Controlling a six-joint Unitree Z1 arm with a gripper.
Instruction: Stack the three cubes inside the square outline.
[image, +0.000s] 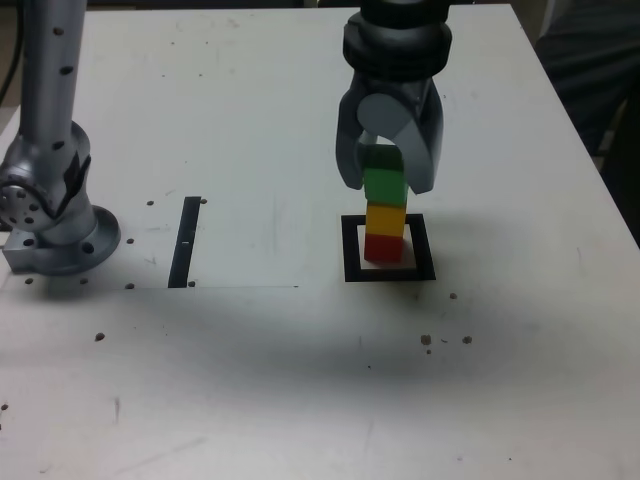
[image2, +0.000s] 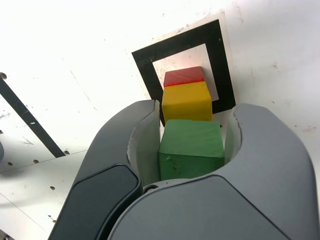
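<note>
Though hand-flanked (image2: 192, 150), green cube (image2: 191, 147) visible.

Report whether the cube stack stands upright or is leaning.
Upright: green cube sits squarely on yellow cube on red cube, inside the square outline. The gripper flanks the green one.

Right of the frame's centre, a red cube (image: 382, 246), yellow cube (image: 385, 217) and green cube (image: 384, 184) stand stacked inside the square outline (image: 389, 273). The gripper (image: 387, 182) straddles the green cube from above.
</note>
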